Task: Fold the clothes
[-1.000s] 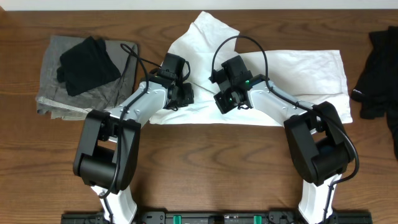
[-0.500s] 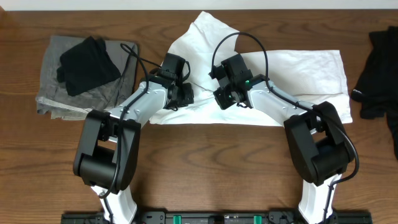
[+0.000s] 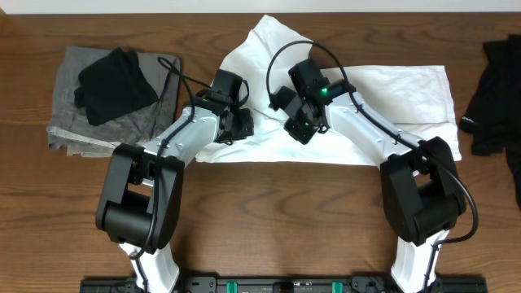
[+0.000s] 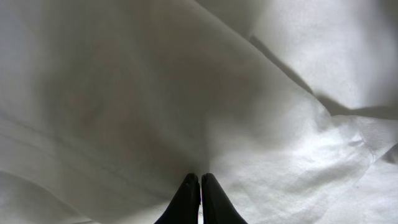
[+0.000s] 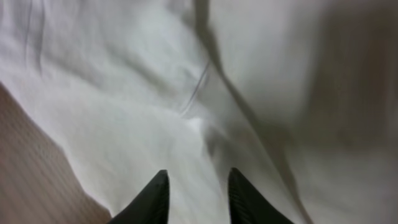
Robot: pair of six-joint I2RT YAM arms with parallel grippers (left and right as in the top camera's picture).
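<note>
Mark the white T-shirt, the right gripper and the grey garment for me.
white T-shirt (image 3: pixel 407 89), overhead view, flat right-hand portion.
right gripper (image 5: pixel 198 177), right wrist view, midway between its parted fingertips.
grey garment (image 3: pixel 65 130), overhead view, bare lower-left part.

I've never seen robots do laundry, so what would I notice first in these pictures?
Probably the big crumpled white cotton T-shirt spread across the middle of the brown wooden table, with the left robot gripper down on it and the right one just above it. The left gripper is pinched shut against the cloth, while the right gripper has its fingers apart over it. At the far left lies a folded grey cloth with a black garment on top.
</note>
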